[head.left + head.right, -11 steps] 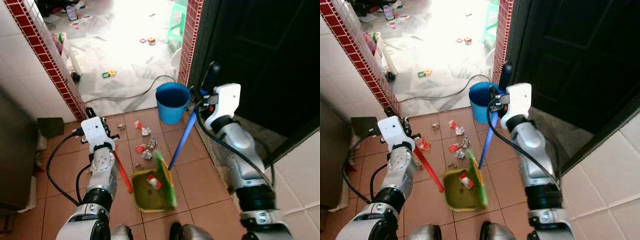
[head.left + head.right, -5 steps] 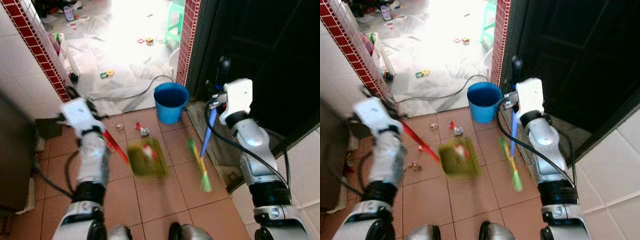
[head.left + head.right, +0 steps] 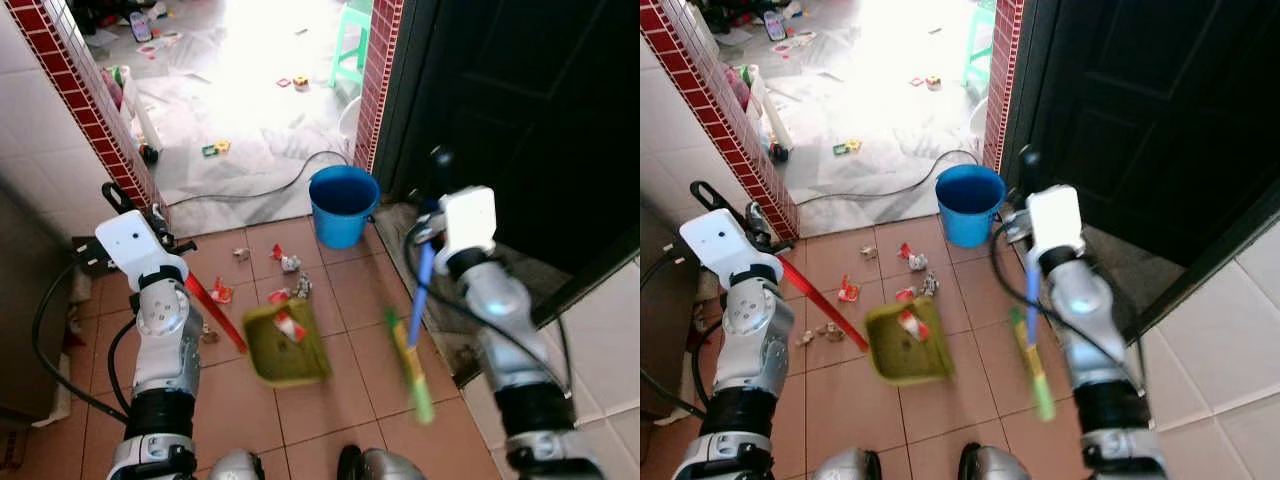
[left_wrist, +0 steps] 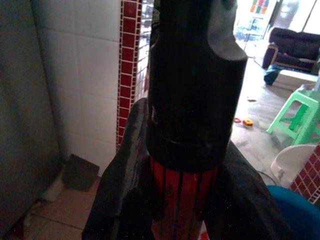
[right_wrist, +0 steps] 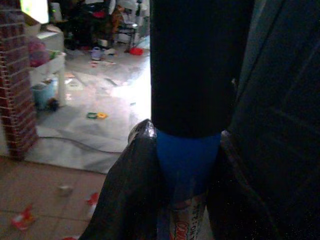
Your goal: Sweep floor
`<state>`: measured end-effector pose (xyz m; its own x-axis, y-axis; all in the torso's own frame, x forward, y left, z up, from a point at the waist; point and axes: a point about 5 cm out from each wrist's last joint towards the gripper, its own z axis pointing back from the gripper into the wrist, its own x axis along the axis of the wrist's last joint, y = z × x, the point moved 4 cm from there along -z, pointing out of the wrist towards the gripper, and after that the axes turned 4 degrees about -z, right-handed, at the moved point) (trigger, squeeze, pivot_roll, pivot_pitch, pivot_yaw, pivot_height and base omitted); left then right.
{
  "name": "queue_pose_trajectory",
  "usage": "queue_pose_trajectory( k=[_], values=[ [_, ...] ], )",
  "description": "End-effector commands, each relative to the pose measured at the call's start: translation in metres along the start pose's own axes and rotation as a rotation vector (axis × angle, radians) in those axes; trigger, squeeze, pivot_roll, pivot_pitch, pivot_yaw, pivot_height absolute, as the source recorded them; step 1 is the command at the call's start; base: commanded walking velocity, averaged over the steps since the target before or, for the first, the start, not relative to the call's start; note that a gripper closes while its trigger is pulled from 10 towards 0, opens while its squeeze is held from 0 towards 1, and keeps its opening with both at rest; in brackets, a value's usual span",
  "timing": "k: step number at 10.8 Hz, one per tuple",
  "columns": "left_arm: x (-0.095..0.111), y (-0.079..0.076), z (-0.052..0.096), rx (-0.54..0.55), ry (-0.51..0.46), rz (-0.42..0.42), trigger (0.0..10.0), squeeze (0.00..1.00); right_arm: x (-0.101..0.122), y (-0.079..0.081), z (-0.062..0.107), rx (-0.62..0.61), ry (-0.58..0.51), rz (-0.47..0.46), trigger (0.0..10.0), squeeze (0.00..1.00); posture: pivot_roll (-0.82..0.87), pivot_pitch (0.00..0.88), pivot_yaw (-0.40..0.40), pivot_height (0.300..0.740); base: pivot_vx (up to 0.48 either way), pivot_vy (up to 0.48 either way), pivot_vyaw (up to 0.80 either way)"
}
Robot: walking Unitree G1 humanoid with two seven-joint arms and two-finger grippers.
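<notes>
While the left gripper (image 4: 187, 200) stays clamped round the red handle (image 3: 212, 310) of the green dustpan (image 3: 285, 345), that handle slants down and rightward from it to the pan, which already carries a wrapper. Scattered wrappers (image 3: 290, 264) lie just beyond the pan's far edge, towards the blue bucket (image 3: 343, 204). Right of the pan, the right gripper (image 5: 182, 165) is closed on the blue broom handle (image 3: 420, 293), its green head (image 3: 412, 368) blurred, well short of that litter.

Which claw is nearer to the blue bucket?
Right. The right claw, shut on the blue broom handle, sits just beside the blue bucket, by the dark door. The left claw, holding the red dustpan handle, is farther off near the tiled wall.
</notes>
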<state>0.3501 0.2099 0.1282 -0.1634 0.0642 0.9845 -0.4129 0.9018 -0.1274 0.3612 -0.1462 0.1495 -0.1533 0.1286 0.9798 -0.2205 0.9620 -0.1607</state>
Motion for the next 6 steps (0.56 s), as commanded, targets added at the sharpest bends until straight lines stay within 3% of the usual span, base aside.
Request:
queue_pose_trajectory(
  k=[1,3,6],
  values=[
    [0.0308,-0.0013,-0.0065,0.001,-0.112,0.018,10.0,0.00,0.0177,0.0068,-0.0021,0.026,-0.071,-0.008,10.0,0.00,-0.13,0.053,-0.013,0.740,0.000,0.000,0.00],
    [0.0334,-0.0048,-0.0090,-0.011,-0.104,0.015,10.0,0.00,0.0236,0.0163,-0.0014,0.077,-0.102,0.050,10.0,0.00,-0.13,0.049,-0.011,0.740,0.000,0.000,0.68],
    [0.0328,-0.0069,-0.0073,-0.021,-0.096,0.013,10.0,0.00,0.0231,0.0161,-0.0011,0.072,-0.100,0.036,10.0,0.00,-0.13,0.044,-0.007,0.740,0.000,0.000,0.80]
  ],
)
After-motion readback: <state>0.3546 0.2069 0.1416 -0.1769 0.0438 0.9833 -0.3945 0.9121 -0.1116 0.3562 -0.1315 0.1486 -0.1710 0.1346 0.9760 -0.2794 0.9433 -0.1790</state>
